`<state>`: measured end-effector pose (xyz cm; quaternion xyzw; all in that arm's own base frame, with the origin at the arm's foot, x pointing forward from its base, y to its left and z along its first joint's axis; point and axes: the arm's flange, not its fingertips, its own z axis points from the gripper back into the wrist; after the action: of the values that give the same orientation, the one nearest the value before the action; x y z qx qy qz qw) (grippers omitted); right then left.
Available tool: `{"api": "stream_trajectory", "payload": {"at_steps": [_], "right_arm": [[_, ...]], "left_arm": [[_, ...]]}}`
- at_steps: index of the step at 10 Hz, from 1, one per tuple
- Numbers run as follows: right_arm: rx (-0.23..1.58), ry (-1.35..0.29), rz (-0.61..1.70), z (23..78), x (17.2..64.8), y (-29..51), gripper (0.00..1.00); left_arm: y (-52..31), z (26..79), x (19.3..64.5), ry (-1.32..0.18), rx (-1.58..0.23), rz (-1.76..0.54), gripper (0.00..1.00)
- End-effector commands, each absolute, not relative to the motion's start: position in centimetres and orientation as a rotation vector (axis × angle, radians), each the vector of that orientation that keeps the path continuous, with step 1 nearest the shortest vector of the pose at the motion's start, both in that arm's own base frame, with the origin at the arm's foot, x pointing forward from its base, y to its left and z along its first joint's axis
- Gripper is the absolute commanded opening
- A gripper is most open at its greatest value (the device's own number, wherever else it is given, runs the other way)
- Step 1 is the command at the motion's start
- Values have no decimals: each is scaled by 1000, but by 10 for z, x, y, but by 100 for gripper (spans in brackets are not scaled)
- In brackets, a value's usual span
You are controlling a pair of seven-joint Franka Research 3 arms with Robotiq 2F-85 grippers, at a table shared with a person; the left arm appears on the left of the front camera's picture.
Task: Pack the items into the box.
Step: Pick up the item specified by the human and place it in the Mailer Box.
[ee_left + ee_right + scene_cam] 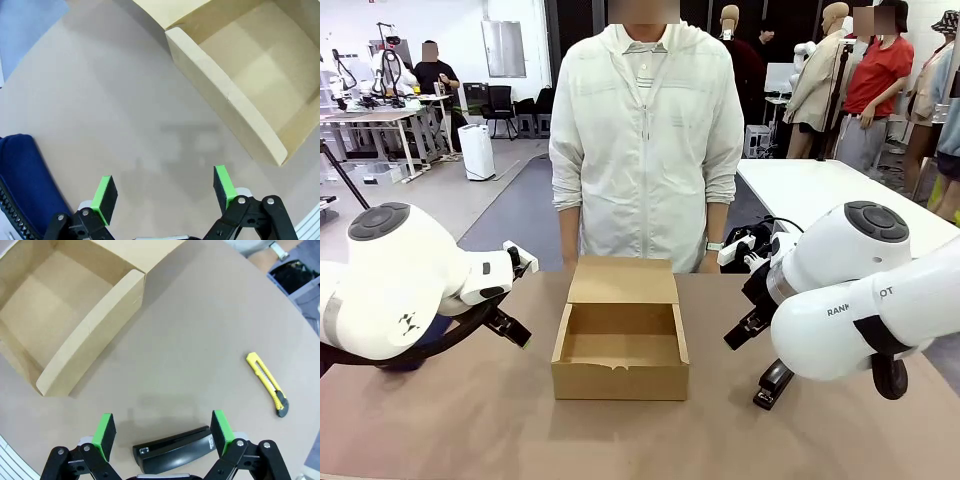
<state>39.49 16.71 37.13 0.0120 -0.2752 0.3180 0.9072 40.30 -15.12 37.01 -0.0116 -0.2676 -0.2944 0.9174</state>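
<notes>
- The surface (470,420) is plain brown and carries everything.
- The stapler (175,450) lies flat on it at the robot's right, on the near side, well apart from the box. In the front view it shows under the right arm.
- The right fingers (104,435) hang spread wide above the stapler, one on each side of it. They hold nothing.
- The pouch (25,185) lies at the robot's left, near edge, with its zipper along the side. It is just beside the left fingers and not between them.
- The left fingers (105,197) are also spread wide and empty, over bare surface between the pouch and the box.
- The box (620,380) sits in the middle between the two arms. Its flap is folded back toward the far side and the inside is bare.
- The knife (267,385) lies beyond the stapler, off to the right and well apart from the box.
- A person (645,130) in a pale zip jacket stands at the far edge, behind the box.
</notes>
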Motion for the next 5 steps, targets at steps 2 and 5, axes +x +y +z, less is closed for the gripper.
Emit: {"api": "stream_trajectory", "payload": {"at_steps": [2,5], "right_arm": [[25,-568,656,371,395,167,100],[68,-522,667,388,393,167,100]], "left_arm": [[-151,370,403,-551,-24,-606,100],[-151,370,403,-550,-24,-606,100]]}}
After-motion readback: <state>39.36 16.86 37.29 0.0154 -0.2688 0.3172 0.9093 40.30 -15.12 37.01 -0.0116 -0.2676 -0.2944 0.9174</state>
